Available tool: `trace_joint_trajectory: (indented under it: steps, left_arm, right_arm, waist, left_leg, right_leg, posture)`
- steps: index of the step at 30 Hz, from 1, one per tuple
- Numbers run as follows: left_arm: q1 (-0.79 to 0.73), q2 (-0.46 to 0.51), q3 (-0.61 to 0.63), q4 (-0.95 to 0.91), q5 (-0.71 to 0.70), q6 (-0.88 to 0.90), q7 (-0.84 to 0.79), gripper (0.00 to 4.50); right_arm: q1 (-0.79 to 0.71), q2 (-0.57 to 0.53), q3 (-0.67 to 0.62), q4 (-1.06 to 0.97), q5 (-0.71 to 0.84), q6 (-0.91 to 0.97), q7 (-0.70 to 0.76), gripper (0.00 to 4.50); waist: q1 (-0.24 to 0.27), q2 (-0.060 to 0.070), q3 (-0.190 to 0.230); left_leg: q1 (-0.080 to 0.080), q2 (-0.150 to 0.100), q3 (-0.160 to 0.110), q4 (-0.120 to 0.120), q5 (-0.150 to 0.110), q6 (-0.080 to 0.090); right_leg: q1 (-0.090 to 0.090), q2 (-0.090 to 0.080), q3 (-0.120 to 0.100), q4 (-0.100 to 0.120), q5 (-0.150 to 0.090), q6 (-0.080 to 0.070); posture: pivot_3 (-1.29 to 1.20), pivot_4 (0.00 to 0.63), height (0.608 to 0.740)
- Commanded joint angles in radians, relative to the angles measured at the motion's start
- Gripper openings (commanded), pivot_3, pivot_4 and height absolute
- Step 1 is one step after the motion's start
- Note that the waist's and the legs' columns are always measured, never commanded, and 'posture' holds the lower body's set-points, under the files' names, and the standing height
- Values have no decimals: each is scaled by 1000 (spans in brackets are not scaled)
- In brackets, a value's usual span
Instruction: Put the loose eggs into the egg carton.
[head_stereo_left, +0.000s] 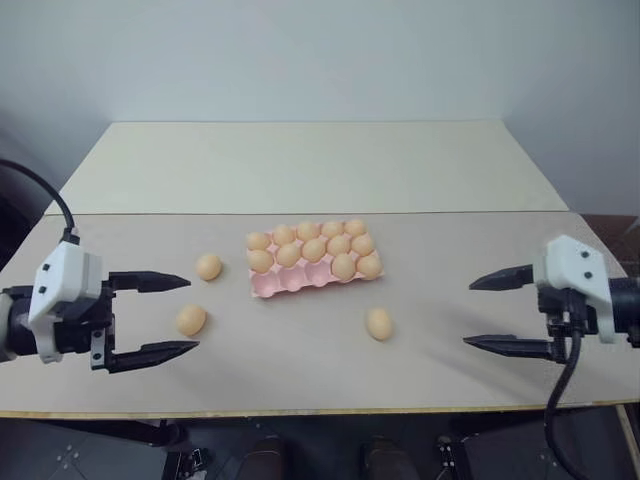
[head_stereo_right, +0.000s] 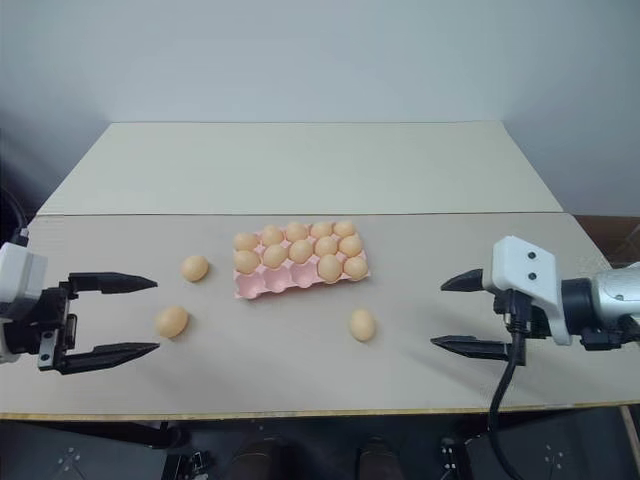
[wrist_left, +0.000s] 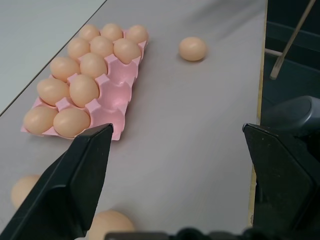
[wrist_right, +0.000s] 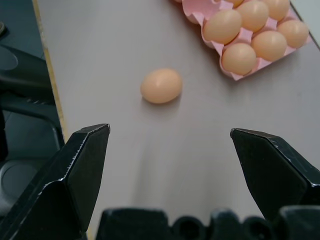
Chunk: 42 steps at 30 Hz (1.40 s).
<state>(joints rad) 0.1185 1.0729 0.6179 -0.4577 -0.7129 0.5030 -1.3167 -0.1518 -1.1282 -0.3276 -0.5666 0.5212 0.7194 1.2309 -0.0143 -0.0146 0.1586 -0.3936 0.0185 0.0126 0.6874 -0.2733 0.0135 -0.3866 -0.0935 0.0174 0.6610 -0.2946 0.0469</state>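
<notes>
Nearest the table's (head_stereo_left: 300, 380) front edge, the left gripper (head_stereo_left: 165, 316) and the right gripper (head_stereo_left: 500, 312) hover at either side, black fingers spread wide and grasping nothing. Three loose pale orange-tan oval eggs lie on the beige tabletop: one (head_stereo_left: 191, 320) between the left gripper's fingers, one (head_stereo_left: 379, 324) right of centre, one (head_stereo_left: 208, 267) just left of the carton. Beyond them sits the flat pale pink moulded egg carton (head_stereo_left: 290, 283), its back two rows filled, its front row holding two eggs at the right end.
</notes>
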Motion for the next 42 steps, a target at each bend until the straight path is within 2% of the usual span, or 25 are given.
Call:
trace_joint_trajectory:
  steps: [1,6,11,20,27,29,34,35,42]
  left_arm:
    - [-20,4,3,-19,-15,-1,14,4500]
    - [-30,0,-23,-32,-12,-2,32,4500]
    - [-25,-1,-25,-44,-13,2,37,4500]
    - [-6,-7,-24,-44,-4,-12,33,4500]
    - [-11,-4,-31,-23,6,-27,19,4500]
    - [-14,-4,-33,-21,8,-29,17,4500]
    - [-11,-6,-34,-18,13,-38,15,4500]
    - [-11,-6,-33,-17,12,-39,15,4500]
    - [-3,-15,-30,-14,19,-48,22,4500]
  right_arm:
    - [-59,25,121,-47,-34,-23,-82,4478]
    - [-157,129,340,-43,-109,-8,-198,4478]
    - [-214,240,502,15,-223,8,-326,4478]
    - [-219,315,614,86,-317,-9,-383,4478]
    - [-226,355,617,121,-333,32,-416,4478]
    - [-225,355,613,121,-328,41,-413,4104]
    - [-215,344,609,100,-321,53,-400,2593]
    - [-213,339,611,94,-326,50,-400,2443]
    - [-289,372,567,65,-309,49,-428,2443]
  waist:
    - [1,0,0]
    - [1,0,0]
    - [1,0,0]
    - [2,0,0]
    - [2,0,0]
    - [2,0,0]
    - [2,0,0]
    - [2,0,0]
    - [0,0,0]
  left_leg:
    - [0,0,0,0,0,0]
    - [-1,0,0,0,0,0]
    - [-2,-1,-1,0,0,0]
    - [-3,-1,-1,0,0,0]
    - [-2,-1,-1,0,0,0]
    - [-3,-1,-1,0,0,0]
    - [-3,-1,-1,0,0,0]
    - [-2,-1,-1,0,0,0]
    - [-2,-1,-1,0,0,0]
  right_leg:
    - [0,0,0,0,0,0]
    - [-1,0,0,0,0,0]
    - [-2,0,0,0,0,0]
    - [-2,0,-1,0,0,0]
    - [-2,0,-1,1,0,0]
    - [-2,0,-1,1,0,0]
    - [-2,0,-1,0,0,0]
    - [-2,0,-1,0,0,0]
    - [-2,0,-1,1,0,0]
  posture:
    - [0,150,740]
    - [0,150,740]
    - [0,150,740]
    - [0,150,740]
    - [0,150,740]
    - [0,150,740]
    - [0,150,740]
    - [0,150,740]
    - [0,150,740]
